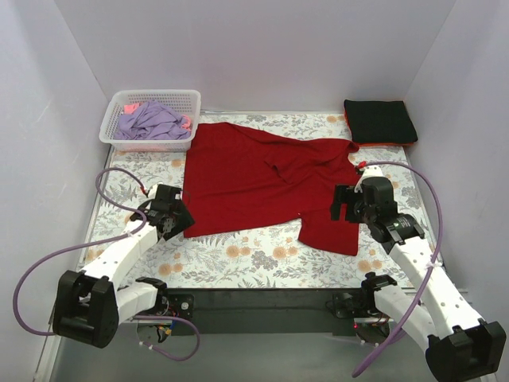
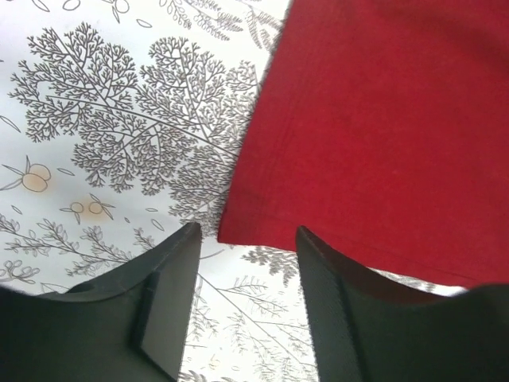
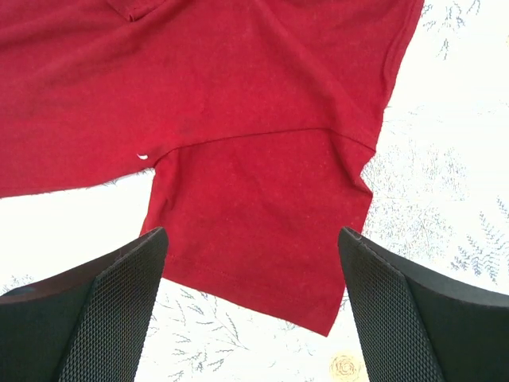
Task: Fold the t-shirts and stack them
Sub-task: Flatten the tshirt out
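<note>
Now the deep-red t-shirt (image 1: 254, 179) lies spread, corner before the parted left tool (image 2: 246, 239), sleeve under the parted right tool (image 3: 253, 239).

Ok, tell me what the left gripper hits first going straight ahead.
Probably the hem corner of the deep-red t-shirt, just ahead of the left gripper between its open fingers, though depth is unclear.

Deep-red t-shirt (image 2: 382, 119) lies flat on the floral-print surface (image 2: 119, 135), hem corner sitting right between the left gripper (image 2: 246, 263) fingers (image 2: 171, 294), which are spread apart.
</note>
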`<state>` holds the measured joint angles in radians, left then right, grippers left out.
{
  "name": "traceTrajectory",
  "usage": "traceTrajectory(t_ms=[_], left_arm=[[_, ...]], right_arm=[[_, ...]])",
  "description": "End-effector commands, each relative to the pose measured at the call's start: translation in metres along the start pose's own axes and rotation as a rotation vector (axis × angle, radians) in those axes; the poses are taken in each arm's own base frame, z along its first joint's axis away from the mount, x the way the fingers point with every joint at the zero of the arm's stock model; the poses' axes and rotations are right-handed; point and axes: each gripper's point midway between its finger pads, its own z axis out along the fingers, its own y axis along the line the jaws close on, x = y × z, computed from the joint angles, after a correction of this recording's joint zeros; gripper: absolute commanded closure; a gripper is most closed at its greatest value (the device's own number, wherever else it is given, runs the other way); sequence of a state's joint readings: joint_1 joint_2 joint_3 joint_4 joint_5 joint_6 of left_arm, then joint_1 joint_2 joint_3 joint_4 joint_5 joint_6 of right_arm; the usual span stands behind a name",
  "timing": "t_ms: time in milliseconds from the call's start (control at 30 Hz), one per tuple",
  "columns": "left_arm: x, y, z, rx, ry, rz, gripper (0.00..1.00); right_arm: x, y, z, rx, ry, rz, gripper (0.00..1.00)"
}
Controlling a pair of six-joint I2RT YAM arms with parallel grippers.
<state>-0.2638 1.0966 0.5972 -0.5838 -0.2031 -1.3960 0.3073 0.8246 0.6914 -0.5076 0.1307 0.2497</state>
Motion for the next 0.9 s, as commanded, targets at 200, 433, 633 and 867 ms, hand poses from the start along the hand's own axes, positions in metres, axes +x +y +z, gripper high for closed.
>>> traceTrajectory(t_ms=[200,433,633,867], left_arm=[[0.001,0.001,0.014,-0.068,0.044,0.04,0.67],[0.001,-0.006,0.022,-0.047,0.064,0.071,0.6],[0.011,-0.004,0.027,-0.051,0.099,0.077,0.6],[0.025,0.002,0.034,-0.081,0.16,0.095,0.66]], right_arm=[[0.014,-0.005,0.002,0.01,0.012,0.008,0.08],[0.021,-0.007,0.005,0.013,0.031,0.0,0.08],[0.025,-0.005,0.007,0.006,0.037,0.002,0.09],[0.025,-0.003,0.011,-0.008,0.041,0.005,0.09]])
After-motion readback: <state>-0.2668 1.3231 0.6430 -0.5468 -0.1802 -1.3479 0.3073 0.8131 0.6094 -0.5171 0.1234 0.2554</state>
